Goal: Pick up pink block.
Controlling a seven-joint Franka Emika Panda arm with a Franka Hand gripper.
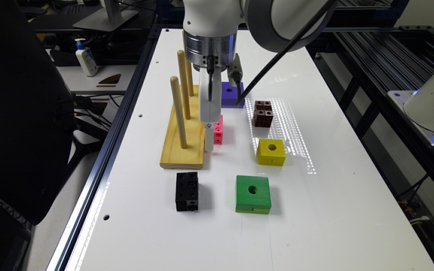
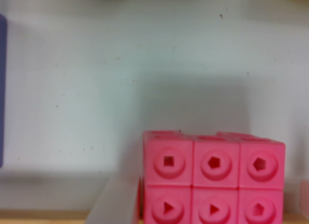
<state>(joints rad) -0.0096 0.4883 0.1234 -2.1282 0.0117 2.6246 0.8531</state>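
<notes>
The pink block (image 1: 219,131) rests on the white table (image 1: 315,210), just beside the wooden peg base. Up close in the wrist view, the pink block (image 2: 212,178) shows rows of cubes with angular holes. My gripper (image 1: 213,143) is lowered over it, with one white finger reaching down to the table at the block's front end. In the wrist view that finger (image 2: 112,204) sits against one side of the block. A sliver of the other finger (image 2: 304,200) stands slightly off the opposite side. The gripper is open, straddling the block.
The wooden base (image 1: 183,146) with three upright pegs stands right beside the gripper. A purple block (image 1: 232,94) lies behind it and a brown cube block (image 1: 263,113) to the exterior view's right. The yellow (image 1: 271,151), green (image 1: 253,194) and black (image 1: 187,191) blocks lie nearer the front.
</notes>
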